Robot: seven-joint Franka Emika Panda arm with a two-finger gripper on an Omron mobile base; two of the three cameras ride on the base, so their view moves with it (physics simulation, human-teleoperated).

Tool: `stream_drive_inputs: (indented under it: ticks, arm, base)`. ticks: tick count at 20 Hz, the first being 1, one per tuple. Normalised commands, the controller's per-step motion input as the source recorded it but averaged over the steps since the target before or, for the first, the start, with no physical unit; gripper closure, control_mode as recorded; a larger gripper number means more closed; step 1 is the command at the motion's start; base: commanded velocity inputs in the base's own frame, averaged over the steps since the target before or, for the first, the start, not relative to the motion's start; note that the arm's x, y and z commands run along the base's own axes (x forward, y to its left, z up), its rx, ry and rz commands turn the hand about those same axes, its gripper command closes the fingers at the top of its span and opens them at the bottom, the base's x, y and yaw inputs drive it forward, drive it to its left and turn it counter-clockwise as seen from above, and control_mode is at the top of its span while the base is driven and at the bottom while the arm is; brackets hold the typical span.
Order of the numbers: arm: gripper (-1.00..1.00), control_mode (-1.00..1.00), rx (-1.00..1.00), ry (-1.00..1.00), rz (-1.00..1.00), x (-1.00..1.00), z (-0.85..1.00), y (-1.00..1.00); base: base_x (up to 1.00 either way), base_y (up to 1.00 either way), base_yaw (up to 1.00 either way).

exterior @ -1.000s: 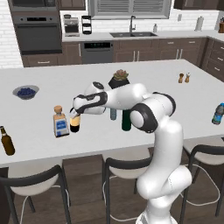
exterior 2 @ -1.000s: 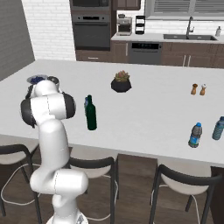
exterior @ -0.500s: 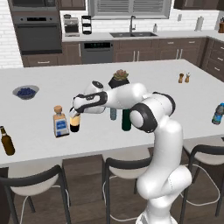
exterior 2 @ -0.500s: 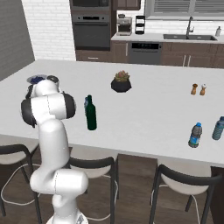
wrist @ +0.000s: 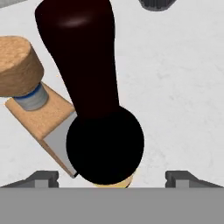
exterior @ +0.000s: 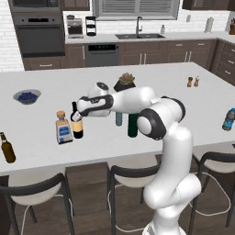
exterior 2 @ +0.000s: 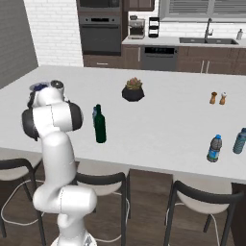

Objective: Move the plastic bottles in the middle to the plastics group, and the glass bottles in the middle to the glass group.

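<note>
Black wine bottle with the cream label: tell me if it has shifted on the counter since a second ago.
No. The black wine bottle stands in the same spot, just right of the square blue-labelled bottle, as before.

The long white island counter point(exterior: 41, 137) serves as the landmark. A grey bowl of blue fruit point(exterior: 26, 96) sits on its left part, well away from the front edge. A small potted succulent in a dark pot point(exterior 2: 133, 90) stands near the counter's middle, toward the back. Two little brown shakers point(exterior 2: 217, 98) stand side by side on its right part. Dark-backed stools point(exterior: 133, 176) line the counter's near side, tucked under the overhang. Beyond the counter's far side, a built-in oven point(exterior: 38, 34) stands at the left, a sink with a tall faucet point(exterior: 137, 28) at the middle, and a coffee maker point(exterior 2: 137, 27) between them.
</note>
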Motion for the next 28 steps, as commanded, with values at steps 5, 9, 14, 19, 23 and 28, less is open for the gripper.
stream_drive_inputs:
  ticks: [5,9,14,19,23,28]
  arm:
    - [-1.00,-1.00,0.00,0.00,0.00,-0.06,0.24,-0.07]
    - [-1.00,-1.00,0.00,0.00,-0.02,-0.35,0.19,-0.40]
    - [-1.00,-1.00,0.00,0.00,-0.07,-0.47,0.08,-0.66]
    - [-1.00,-1.00,0.00,0.01,-0.06,-0.60,0.08,-0.68]
    - [-1.00,-1.00,0.00,0.03,-0.05,-0.61,0.18,-0.67]
    - [-1.00,-1.00,0.00,0.02,-0.04,-0.63,0.24,-0.58]
  base:
    - [0.00,0.00,0.00]
    - [0.00,0.00,0.00]
    - [0.00,0.00,0.00]
    - [0.00,0.00,0.00]
    - [0.00,0.00,0.00]
    - [0.00,0.00,0.00]
